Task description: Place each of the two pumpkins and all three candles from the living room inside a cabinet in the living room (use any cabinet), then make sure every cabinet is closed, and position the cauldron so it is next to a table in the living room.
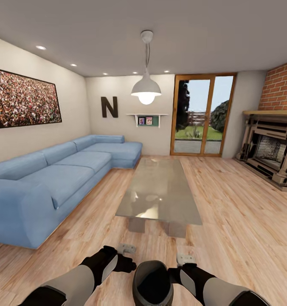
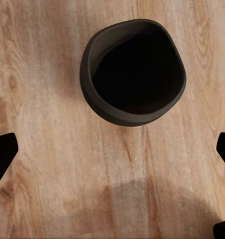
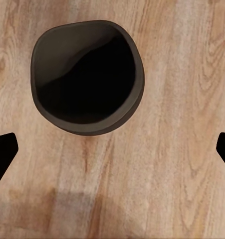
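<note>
The black round cauldron (image 1: 153, 282) stands on the wooden floor just in front of me, between my two forearms, its wide mouth facing up. My left gripper (image 1: 127, 248) hangs above the floor beside the cauldron (image 2: 133, 72), fingers spread wide and open. My right gripper (image 1: 186, 258) hovers on the other side of the cauldron (image 3: 87, 77), also open with nothing between its fingers. The long low table (image 1: 160, 191) with the glossy grey top stands a short way ahead of the cauldron. The pumpkins, candles and cabinet are out of view.
A blue corner sofa (image 1: 54, 178) runs along the left wall. A brick fireplace (image 1: 271, 153) stands at the right, glass doors (image 1: 201, 114) at the back. A pendant lamp (image 1: 146, 87) hangs over the table. Wood floor stretches either side of the table.
</note>
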### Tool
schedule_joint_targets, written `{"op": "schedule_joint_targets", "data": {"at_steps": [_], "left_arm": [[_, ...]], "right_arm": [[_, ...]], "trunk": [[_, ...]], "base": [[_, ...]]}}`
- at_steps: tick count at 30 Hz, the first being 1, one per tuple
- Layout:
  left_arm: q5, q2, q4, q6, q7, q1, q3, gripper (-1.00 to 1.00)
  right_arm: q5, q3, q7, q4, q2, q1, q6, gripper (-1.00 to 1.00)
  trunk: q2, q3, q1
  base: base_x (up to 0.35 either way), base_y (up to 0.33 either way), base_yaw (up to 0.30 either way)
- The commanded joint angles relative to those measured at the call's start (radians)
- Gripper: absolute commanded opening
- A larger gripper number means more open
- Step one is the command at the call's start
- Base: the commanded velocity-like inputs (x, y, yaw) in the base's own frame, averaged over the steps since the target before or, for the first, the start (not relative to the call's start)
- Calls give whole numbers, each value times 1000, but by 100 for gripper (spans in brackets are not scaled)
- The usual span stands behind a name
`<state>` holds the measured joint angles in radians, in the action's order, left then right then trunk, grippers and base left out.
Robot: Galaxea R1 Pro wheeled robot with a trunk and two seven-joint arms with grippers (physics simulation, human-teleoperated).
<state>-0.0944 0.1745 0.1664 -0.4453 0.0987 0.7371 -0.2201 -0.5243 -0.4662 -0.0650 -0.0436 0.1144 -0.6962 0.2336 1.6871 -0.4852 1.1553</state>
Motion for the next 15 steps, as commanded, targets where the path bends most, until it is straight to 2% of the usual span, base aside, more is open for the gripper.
{"op": "schedule_joint_targets", "data": {"at_steps": [1, 11, 15], "left_arm": [[-11, 0, 3, -4, 0, 1, -5, 100], [-13, 0, 8, 3, 4, 1, -3, 100], [-14, 0, 7, 26, 44, 1, -2, 100]], "right_arm": [[-9, -9, -6, -2, 0, 0, 6, 100], [-8, -11, -6, -2, 10, 0, 6, 100], [-8, -11, -6, -2, 12, 0, 5, 100]], "trunk": [[8, -4, 4], [78, -36, 42], [106, -48, 58]], "base": [[0, 0, 0], [0, 0, 0], [0, 0, 0]]}}
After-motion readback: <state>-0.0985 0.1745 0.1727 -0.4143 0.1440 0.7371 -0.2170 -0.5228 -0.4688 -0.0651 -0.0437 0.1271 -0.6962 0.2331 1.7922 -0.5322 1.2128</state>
